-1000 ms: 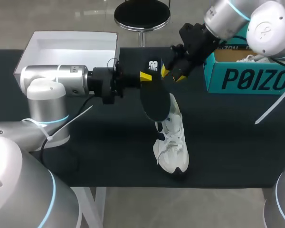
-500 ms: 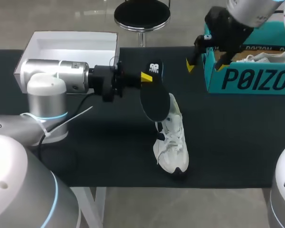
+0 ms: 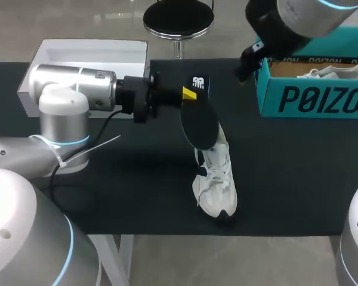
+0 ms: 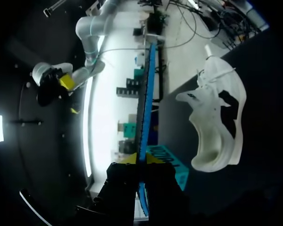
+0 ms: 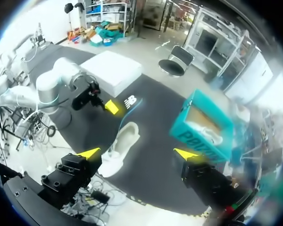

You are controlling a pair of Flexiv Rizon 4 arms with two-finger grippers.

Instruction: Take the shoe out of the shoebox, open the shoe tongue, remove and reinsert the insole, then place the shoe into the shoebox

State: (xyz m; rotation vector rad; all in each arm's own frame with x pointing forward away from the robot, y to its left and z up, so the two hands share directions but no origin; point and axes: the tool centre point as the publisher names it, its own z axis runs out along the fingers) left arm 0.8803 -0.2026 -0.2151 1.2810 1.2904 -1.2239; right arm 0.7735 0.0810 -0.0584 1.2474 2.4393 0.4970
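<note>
Insole (image 3: 200,122) hung thin, probably light and floppy; left gripper (image 3: 189,94) clamped its printed end, right gripper (image 5: 137,153) gaped empty.

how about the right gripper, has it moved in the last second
Yes. In the head view the right gripper has drawn back from the insole, ending beside the corner of the teal shoebox.
</note>
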